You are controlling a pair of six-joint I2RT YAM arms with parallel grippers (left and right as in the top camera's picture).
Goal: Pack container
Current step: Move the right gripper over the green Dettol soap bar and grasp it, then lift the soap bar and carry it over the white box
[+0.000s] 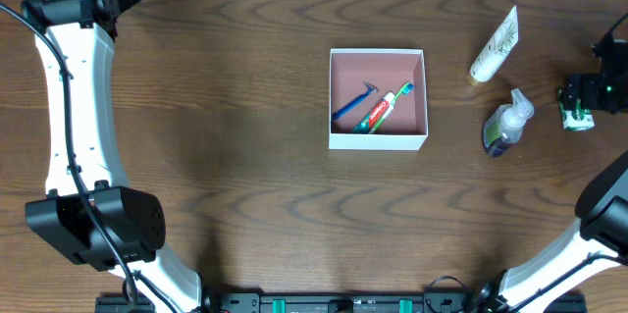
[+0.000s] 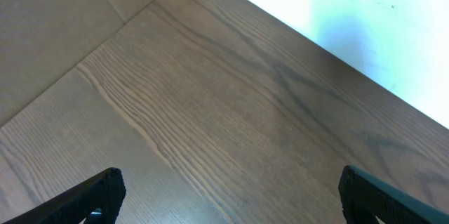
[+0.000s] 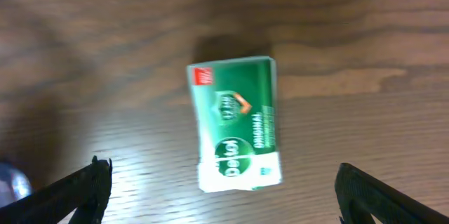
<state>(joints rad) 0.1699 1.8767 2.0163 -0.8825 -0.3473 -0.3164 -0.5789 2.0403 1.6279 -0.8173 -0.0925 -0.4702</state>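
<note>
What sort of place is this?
Probably a robot lab bench: a left arm and right arm flank a wooden table, with a tube, pump bottle and green box laid out beside the container.

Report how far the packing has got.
Done: a toothpaste tube and a blue-handled item lie in the box. In hand: nothing is gripped; the right end effector hangs open over the green soap packet. Left: that packet, the white tube and the pump bottle are on the table, outside the box.
</note>
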